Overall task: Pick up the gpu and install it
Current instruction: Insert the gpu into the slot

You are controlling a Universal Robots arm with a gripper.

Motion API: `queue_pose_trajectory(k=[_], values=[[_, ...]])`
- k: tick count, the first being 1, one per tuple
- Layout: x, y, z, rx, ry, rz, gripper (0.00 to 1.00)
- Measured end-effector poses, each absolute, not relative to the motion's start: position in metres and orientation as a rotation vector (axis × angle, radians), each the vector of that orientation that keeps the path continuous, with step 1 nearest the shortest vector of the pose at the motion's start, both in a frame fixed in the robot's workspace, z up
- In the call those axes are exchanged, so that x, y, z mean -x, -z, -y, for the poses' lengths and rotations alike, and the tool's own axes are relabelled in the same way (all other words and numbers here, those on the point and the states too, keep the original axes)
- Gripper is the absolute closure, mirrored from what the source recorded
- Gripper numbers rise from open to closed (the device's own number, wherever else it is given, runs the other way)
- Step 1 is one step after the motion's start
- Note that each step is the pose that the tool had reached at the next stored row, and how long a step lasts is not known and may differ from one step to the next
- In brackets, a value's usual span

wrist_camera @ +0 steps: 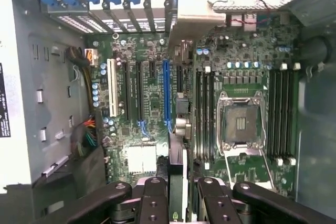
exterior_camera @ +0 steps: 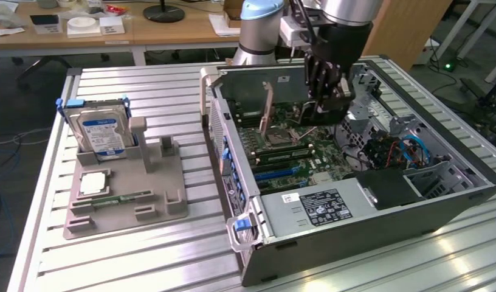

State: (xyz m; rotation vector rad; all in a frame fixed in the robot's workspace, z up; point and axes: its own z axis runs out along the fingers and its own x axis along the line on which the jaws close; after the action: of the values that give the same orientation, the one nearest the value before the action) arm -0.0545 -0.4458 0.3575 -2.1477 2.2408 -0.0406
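Observation:
My gripper (exterior_camera: 325,100) hangs inside the open computer case (exterior_camera: 354,243), above the motherboard (exterior_camera: 293,152). In the wrist view the gpu (wrist_camera: 178,129) shows edge-on as a thin card between the two black fingers (wrist_camera: 152,203), its silver end bracket (wrist_camera: 191,14) reaching toward the case's rear slot openings. The gripper (wrist_camera: 181,195) is shut on the card. The card hovers just beside the long blue expansion slot (wrist_camera: 166,93) and runs parallel to it. I cannot tell whether its lower edge touches the board.
A grey fixture (exterior_camera: 126,182) on the slatted table holds a silver hard drive (exterior_camera: 102,131) and a narrow memory stick (exterior_camera: 118,199). Inside the case are the open CPU socket (wrist_camera: 239,124), a white slot (wrist_camera: 112,87), cables (exterior_camera: 406,152) and the power supply (exterior_camera: 321,207).

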Motion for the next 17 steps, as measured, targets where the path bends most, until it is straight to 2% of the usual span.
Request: queue_pose_trajectory(k=[17], values=[[0.060,-0.338,0.455,2.174,0.035,-2.219,0.73]])
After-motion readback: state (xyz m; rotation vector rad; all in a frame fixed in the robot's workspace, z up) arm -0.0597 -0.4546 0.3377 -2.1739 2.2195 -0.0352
